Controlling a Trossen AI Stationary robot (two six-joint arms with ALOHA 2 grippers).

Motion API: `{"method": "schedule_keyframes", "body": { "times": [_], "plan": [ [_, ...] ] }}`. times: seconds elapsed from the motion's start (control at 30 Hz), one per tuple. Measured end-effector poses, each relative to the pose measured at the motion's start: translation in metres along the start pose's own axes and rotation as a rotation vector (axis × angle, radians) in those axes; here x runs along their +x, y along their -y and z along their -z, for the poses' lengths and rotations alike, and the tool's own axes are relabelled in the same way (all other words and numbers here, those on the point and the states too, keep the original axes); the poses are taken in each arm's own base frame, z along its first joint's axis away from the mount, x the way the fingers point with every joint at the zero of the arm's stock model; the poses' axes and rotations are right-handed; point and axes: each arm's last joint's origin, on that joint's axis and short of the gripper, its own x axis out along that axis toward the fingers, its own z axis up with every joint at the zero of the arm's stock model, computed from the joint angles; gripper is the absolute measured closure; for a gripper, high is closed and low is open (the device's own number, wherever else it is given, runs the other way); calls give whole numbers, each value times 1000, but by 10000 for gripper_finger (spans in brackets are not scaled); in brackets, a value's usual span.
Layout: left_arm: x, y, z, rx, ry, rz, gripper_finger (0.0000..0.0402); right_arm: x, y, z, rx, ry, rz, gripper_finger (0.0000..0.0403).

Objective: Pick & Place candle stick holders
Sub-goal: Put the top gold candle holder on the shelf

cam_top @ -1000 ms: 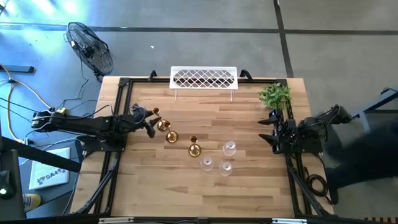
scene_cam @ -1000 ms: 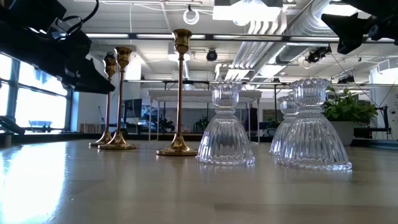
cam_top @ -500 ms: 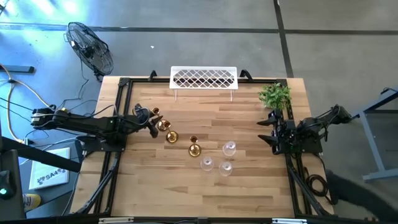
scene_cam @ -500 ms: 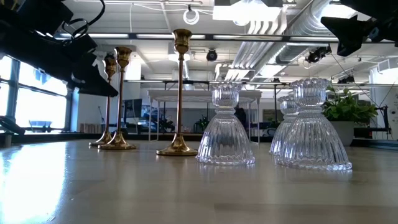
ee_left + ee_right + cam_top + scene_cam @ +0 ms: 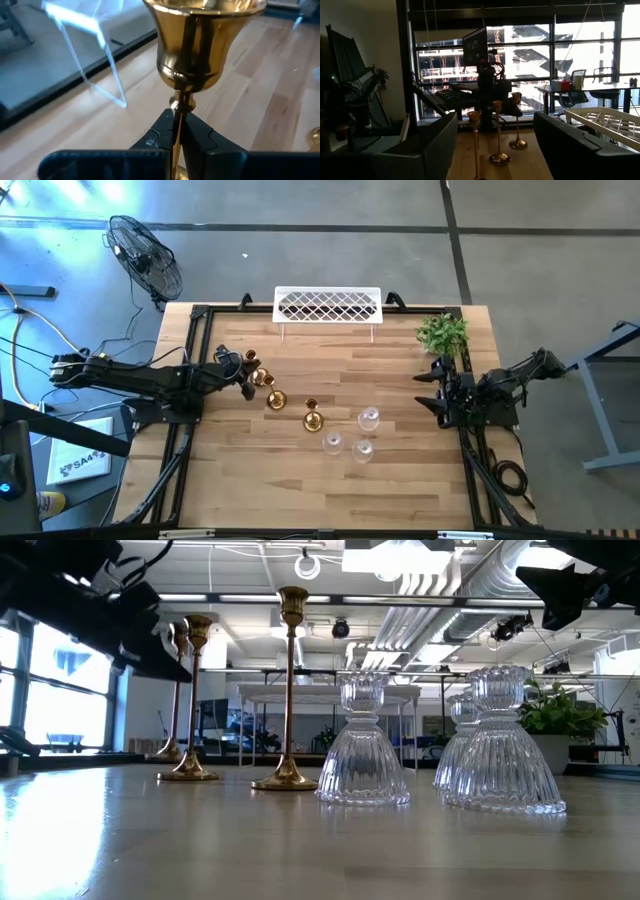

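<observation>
Three gold candle stick holders stand left of centre, and three clear glass ones [image 5: 369,418] [image 5: 362,745] stand right of them on their wide bases. My left gripper [image 5: 246,372] [image 5: 178,120] is shut on the leftmost gold holder [image 5: 252,362] [image 5: 177,700]. The other two gold holders [image 5: 193,700] [image 5: 290,690] rest on their round bases. My right gripper [image 5: 430,390] [image 5: 495,122] is open and empty near the table's right edge, facing the gold holders. My left gripper pinches the leftmost gold holder's thin stem [image 5: 180,106] just below its top cup [image 5: 192,45], between its two fingers [image 5: 162,131]. The fingers come from the table's left and lie across the stem. The holder stays upright, its base [image 5: 168,752] higher than its neighbour's base.
A white lattice rack [image 5: 328,305] stands at the far edge. A small green plant [image 5: 443,333] stands at the far right, close to my right arm. Black frame rails [image 5: 190,360] run along the table's left and right sides. A fan [image 5: 145,255] stands beyond the table.
My left gripper has gone up a little with the leftmost gold holder. The holder's base, which stood level with its neighbour's, now sits higher in the low view. The holder stays upright. The other holders have kept still.
</observation>
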Motion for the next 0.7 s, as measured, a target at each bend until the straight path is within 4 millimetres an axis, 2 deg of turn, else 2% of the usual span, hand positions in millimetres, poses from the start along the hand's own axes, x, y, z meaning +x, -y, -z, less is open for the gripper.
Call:
{"method": "schedule_keyframes", "body": {
  "times": [0.3,0.7],
  "plan": [
    [-23,-3,-70,70,-2,-89,392,0,0,0,34,0,0,146],
    [-60,-9,-164,166,172,-79,392,0,1,0,34,-1,33,146]
  ]
}}
